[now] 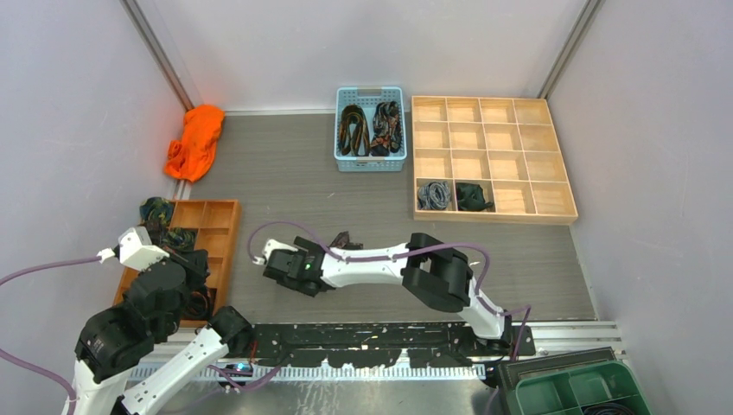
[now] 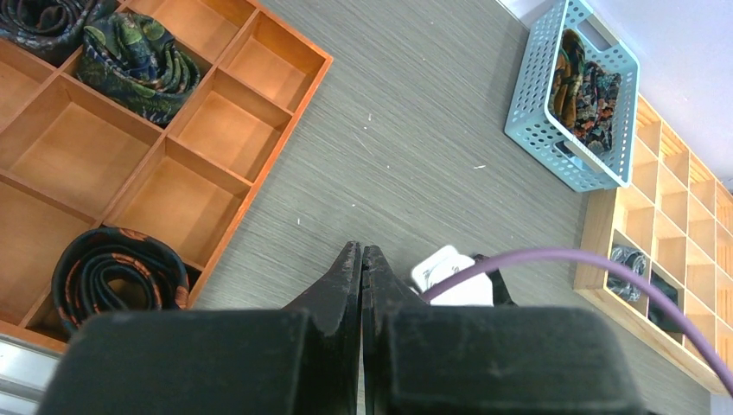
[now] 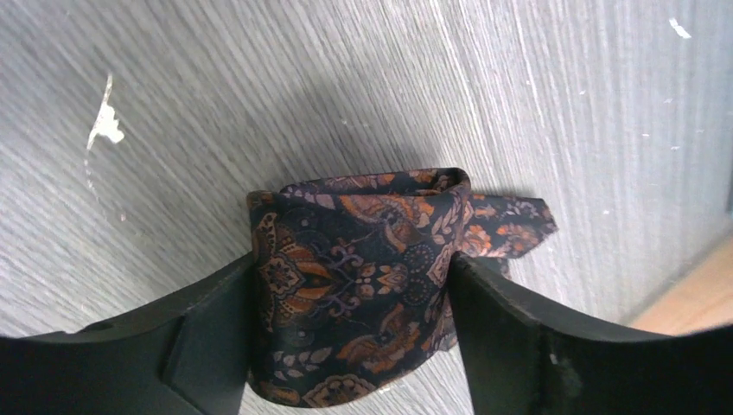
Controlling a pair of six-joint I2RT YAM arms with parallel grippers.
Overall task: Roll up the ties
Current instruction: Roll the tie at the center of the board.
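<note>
A rolled tie (image 3: 354, 285) of dark paisley with orange motifs stands on the grey table, its pointed tail sticking out to the right. My right gripper (image 3: 350, 277) is closing on it, one finger against each side of the roll. In the top view that gripper (image 1: 290, 268) is low over the table's front middle and hides the roll. My left gripper (image 2: 361, 252) is shut and empty, hovering beside the orange tray (image 2: 251, 186). The tray holds coiled ties, one green (image 2: 130, 56) and one black-orange (image 2: 121, 277).
A blue basket (image 1: 370, 164) at the back holds unrolled ties. The pale wooden compartment box (image 1: 493, 156) holds a grey coil (image 1: 435, 194) and a dark green coil (image 1: 473, 196). A bright orange cloth (image 1: 195, 141) lies at the back left. A green bin (image 1: 579, 389) is at the near right.
</note>
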